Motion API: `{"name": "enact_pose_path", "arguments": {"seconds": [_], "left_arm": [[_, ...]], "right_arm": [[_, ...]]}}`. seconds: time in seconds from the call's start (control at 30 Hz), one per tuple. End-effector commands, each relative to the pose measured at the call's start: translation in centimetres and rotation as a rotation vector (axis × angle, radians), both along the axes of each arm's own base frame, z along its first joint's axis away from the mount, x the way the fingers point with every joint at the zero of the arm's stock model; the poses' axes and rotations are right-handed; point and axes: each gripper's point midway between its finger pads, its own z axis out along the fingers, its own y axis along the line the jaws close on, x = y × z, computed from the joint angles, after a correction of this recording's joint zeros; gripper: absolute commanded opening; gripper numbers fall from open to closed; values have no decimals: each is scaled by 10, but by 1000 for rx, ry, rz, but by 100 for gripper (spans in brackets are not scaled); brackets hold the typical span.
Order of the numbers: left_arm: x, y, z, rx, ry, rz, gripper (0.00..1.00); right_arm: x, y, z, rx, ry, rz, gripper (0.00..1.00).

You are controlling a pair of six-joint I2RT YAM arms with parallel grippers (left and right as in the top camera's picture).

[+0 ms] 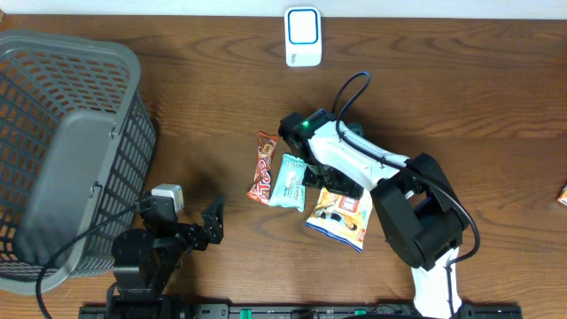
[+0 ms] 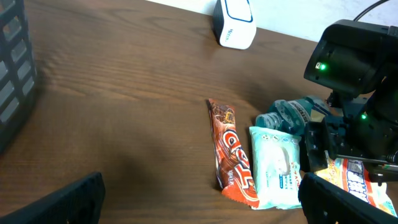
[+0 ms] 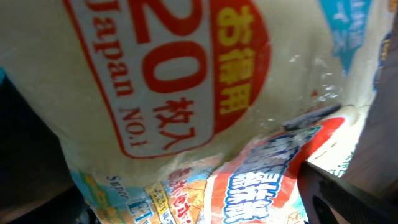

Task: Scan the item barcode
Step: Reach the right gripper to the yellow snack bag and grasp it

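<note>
Snack bag (image 3: pixel 155 93) filled the right wrist's view, lying between the parted fingers of the right gripper (image 1: pixel 331 182). Just left of the bag lay a wipes pack (image 1: pixel 288 182), then a chocolate bar (image 1: pixel 262 167). Well beyond the bag stood the white scanner (image 1: pixel 302 37), with a teal-green packet between. Far left of the bag were the basket (image 1: pixel 133 142) and the left gripper (image 1: pixel 214 221), its jaws wide apart.

White right arm (image 1: pixel 354 158) with black joints (green light (image 1: pixel 307 123) glowing on it), black cable (image 1: pixel 339 95) looping off; left arm (image 1: pixel 155 246) all black.
</note>
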Motion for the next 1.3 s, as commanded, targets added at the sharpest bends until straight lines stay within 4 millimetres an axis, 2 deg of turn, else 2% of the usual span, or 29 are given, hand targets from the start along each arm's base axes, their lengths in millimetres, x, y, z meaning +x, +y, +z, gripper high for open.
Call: {"name": "enact_pose_path", "arguments": {"seconds": [0.0, 0.07, 0.1, 0.2, 0.23, 0.27, 0.33, 0.47, 0.5, 0.6, 0.73, 0.8, 0.83, 0.93, 0.97, 1.0, 1.07, 1.13, 1.23, 1.27], "left_arm": [[-1, -2, 1, 5, -6, -14, 99], [-1, -2, 1, 4, -6, -14, 99], [-1, -2, 1, 4, -6, -14, 99], [-1, -2, 1, 4, -6, -14, 99], [-1, -2, 1, 4, -6, -14, 99], [-1, -2, 1, 5, -6, -14, 99], [-1, -2, 1, 4, -6, -14, 99], [-1, -2, 1, 5, -6, -14, 99], [-1, -2, 1, 5, -6, -14, 99], [-1, -2, 1, 5, -6, -14, 99], [-1, -2, 1, 4, -6, -14, 99], [-1, -2, 1, 5, -6, -14, 99], [-1, -2, 1, 4, -6, -14, 99], [-1, -2, 1, 5, -6, -14, 99], [-1, -2, 1, 5, -6, -14, 99], [-1, -2, 1, 5, -6, -14, 99], [-1, -2, 1, 4, -6, -14, 99], [-1, -2, 1, 5, -6, -14, 100], [-1, -2, 1, 4, -6, -14, 99], [-1, -2, 1, 5, -6, -14, 99]], "right_arm": [[2, -4, -9, -35, -10, -19, 94], [1, -5, -10, -40, -4, -17, 93], [-3, -6, -11, -46, 20, -14, 88], [-14, -8, -18, -44, 69, -15, 68], [-18, -9, -20, -43, 82, -18, 57], [-23, -11, -24, -42, 102, -23, 53], [-32, -17, -32, -53, 120, -24, 50], [-52, -26, -54, -44, 162, -16, 49], [-58, -25, -59, -17, 191, -7, 41], [-61, -18, -63, 65, 248, 34, 1], [-54, 8, -65, 277, 306, 163, 1], [-49, 21, -56, 381, 335, 224, 1], [-44, 29, -42, 444, 351, 255, 1], [-28, 32, -8, 490, 333, 301, 1], [-19, 40, 16, 558, 311, 363, 1], [-16, 46, 30, 609, 296, 400, 1], [-10, 71, 72, 820, 231, 534, 1], [-9, 82, 100, 941, 172, 591, 1], [-6, 80, 124, 991, 106, 614, 1], [-8, 86, 135, 1067, 88, 656, 1]]}}
